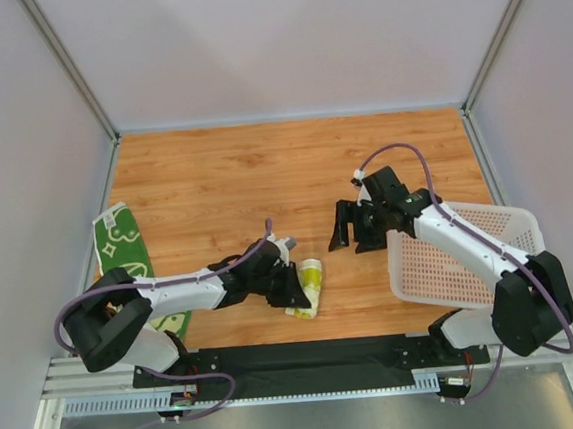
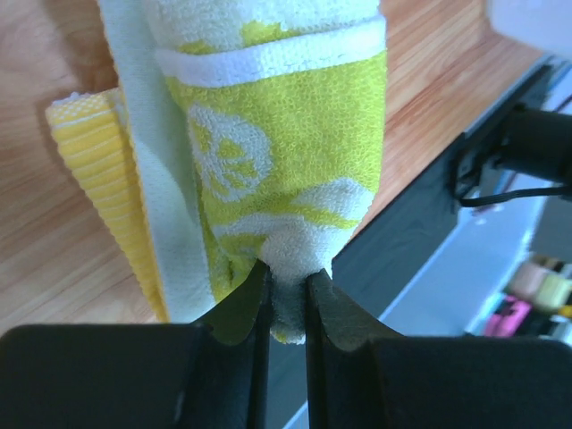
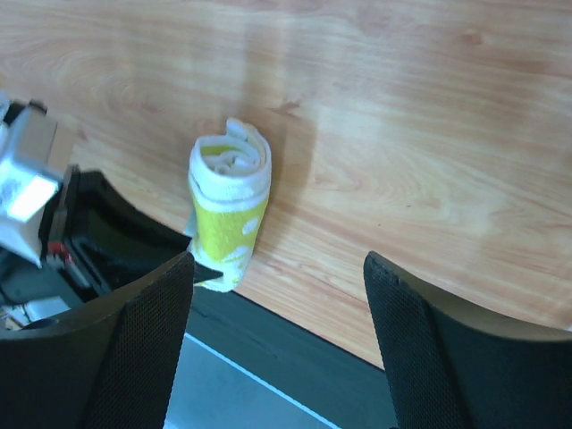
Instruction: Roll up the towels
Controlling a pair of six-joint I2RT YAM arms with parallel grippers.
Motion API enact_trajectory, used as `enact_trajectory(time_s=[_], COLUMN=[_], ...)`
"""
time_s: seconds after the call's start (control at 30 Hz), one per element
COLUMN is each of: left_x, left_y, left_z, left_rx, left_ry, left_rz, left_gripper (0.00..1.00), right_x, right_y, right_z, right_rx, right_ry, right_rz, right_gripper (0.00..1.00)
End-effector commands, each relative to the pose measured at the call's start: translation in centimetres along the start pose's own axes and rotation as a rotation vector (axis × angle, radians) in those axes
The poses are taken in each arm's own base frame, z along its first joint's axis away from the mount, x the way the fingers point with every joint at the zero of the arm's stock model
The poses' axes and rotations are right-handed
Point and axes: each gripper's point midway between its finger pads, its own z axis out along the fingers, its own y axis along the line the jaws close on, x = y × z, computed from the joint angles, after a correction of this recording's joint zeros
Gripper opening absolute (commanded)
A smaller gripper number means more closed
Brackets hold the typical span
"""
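The pale yellow towel (image 1: 308, 287) lies rolled up near the table's front edge, its spiral end showing in the right wrist view (image 3: 229, 201). My left gripper (image 1: 295, 292) is shut on the near end of that roll (image 2: 286, 179), pinching a fold of cloth between its fingers (image 2: 248, 313). The dark green towel (image 1: 124, 251) with cream prints lies flat along the left edge, partly under my left arm. My right gripper (image 1: 353, 231) hovers open over the table's middle, right of the roll, holding nothing; its fingers (image 3: 143, 331) stand wide apart.
A white perforated basket (image 1: 471, 257) sits at the right front, under my right arm. A black strip (image 1: 299, 356) and metal rail run along the near edge. Grey walls close in the table on three sides.
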Motion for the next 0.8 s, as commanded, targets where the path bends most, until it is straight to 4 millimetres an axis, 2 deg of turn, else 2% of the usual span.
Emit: enact_trajectory(time_s=[0.0,0.03,0.1,0.13,0.17,0.23,0.47,0.5,0.53,0.57,0.63,0.67,0.7,0.77], left_x=[-0.7,-1.7,-0.9,-1.7,-1.1,-1.4,-1.3,-2.0,-2.1,-1.4,-2.0,-1.4,-1.6,-1.0], left_y=[-2.2,-2.3,-1.3,-1.7,-1.2,-1.5,-1.1,-1.5,-1.5,-0.9,-1.0,-0.2,-0.4,0.4], left_z=[-1.1,-1.3,-1.4,-1.7,-1.6,-1.7,-1.5,-1.9,-2.0,-1.8,-2.2,-1.9,-2.0,-1.7], left_rx=[0.191,0.229,0.251,0.294,0.297,0.321,0.344,0.380,0.396,0.397,0.442,0.430,0.455,0.450], left_ry=[-0.016,-0.050,-0.033,-0.066,-0.056,-0.069,-0.076,-0.107,-0.115,-0.096,-0.125,-0.104,-0.120,-0.112], left_rz=[-0.114,-0.126,-0.181,-0.176,-0.190,-0.182,-0.213,-0.208,-0.220,-0.261,-0.275,-0.312,-0.304,-0.354], left_gripper=[0.02,0.02,0.02,0.02,0.02,0.02,0.02,0.02,0.02,0.02,0.02,0.02,0.02,0.02], right_x=[0.4,1.0,1.5,2.4,2.5,3.2,5.6,5.7,5.8,5.9,5.9,5.8,5.9,5.9], right_y=[2.4,2.5,3.1,3.0,3.5,3.6,4.5,4.6,4.6,4.8,4.8,4.8,4.6,4.3], right_z=[-1.0,-0.8,-1.1,-0.8,-0.6,-0.2,3.1,3.4,3.8,4.4,4.9,5.1,5.5,5.9], right_rx=[-0.154,-0.180,-0.215,-0.230,-0.249,-0.259,-0.273,-0.266,-0.263,-0.264,-0.257,-0.254,-0.244,-0.232], right_ry=[-0.039,-0.031,-0.043,-0.024,-0.030,-0.016,0.044,0.046,0.051,0.057,0.059,0.057,0.060,0.054], right_rz=[-0.024,-0.024,-0.043,-0.038,-0.050,-0.054,-0.064,-0.062,-0.064,-0.068,-0.065,-0.065,-0.063,-0.064], right_gripper=[0.78,0.78,0.78,0.78,0.78,0.78,0.78,0.78,0.78,0.78,0.78,0.78,0.78,0.78])
